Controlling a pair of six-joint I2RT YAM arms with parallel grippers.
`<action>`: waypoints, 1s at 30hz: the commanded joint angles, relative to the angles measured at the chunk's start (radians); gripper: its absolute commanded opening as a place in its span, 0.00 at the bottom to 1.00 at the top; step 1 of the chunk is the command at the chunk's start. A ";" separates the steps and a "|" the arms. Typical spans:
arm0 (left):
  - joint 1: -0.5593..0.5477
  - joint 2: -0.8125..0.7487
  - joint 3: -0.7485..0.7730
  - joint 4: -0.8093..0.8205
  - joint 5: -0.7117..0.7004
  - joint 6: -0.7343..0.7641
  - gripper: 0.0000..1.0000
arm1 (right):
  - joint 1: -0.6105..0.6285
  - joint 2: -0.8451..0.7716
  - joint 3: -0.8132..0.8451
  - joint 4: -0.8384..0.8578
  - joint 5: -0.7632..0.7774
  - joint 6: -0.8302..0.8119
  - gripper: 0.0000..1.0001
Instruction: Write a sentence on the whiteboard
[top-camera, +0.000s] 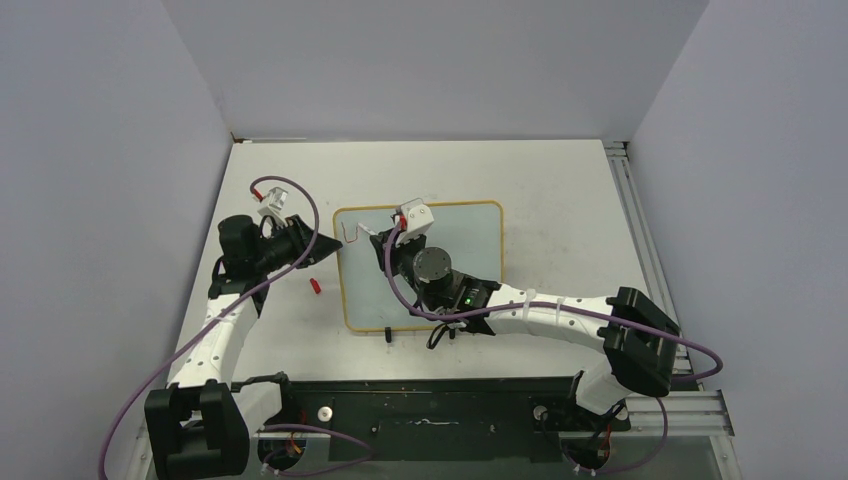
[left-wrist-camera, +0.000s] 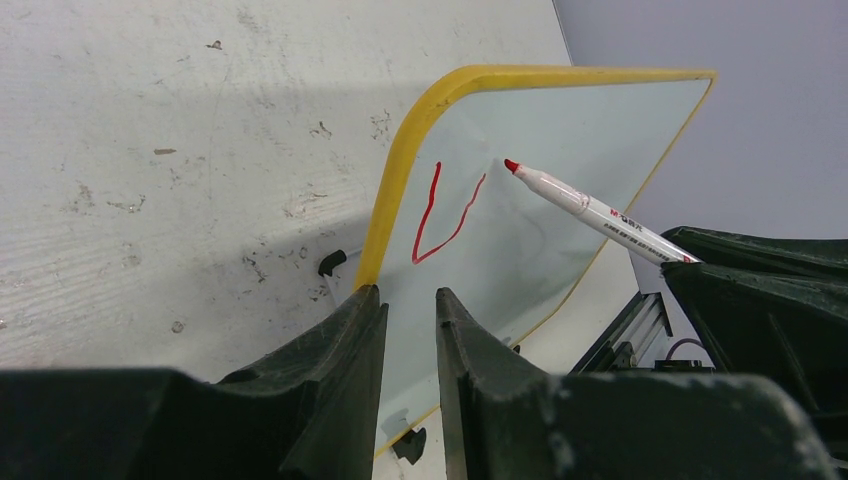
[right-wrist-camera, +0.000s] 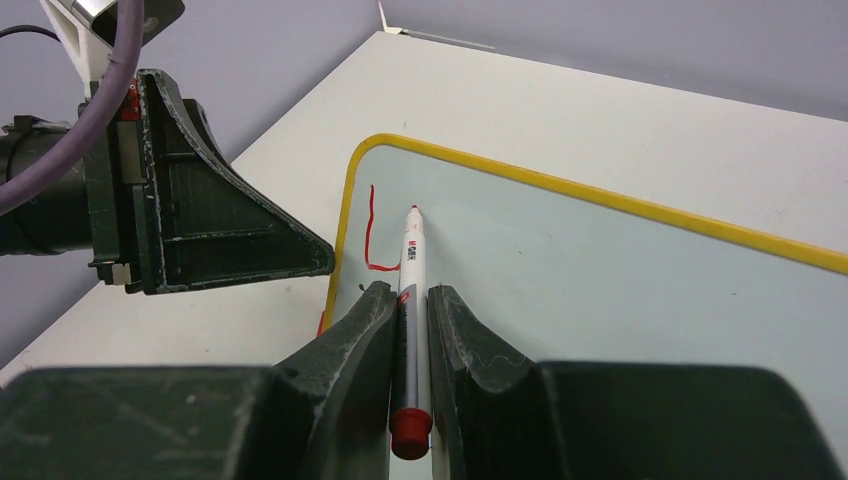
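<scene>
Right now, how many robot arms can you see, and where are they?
2. The left arm reaches to the left edge of the whiteboard. The right arm stretches over the whiteboard, and the right gripper holds a red marker.

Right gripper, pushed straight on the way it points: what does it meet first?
The tip of its marker leads and would press the whiteboard beside the red stroke; it may already touch.

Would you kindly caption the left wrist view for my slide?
Seen over the left gripper, a red marker points its tip at the whiteboard beside a red V-shaped stroke.
</scene>
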 joint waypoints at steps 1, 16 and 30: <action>-0.004 0.008 0.045 0.008 0.003 0.013 0.24 | -0.005 -0.009 0.024 0.038 0.002 -0.003 0.05; -0.004 0.005 0.053 -0.055 -0.043 0.040 0.40 | -0.007 0.007 0.038 0.040 -0.013 -0.004 0.05; -0.015 0.031 0.048 -0.026 0.004 0.018 0.29 | -0.007 0.011 0.033 0.033 0.010 -0.006 0.05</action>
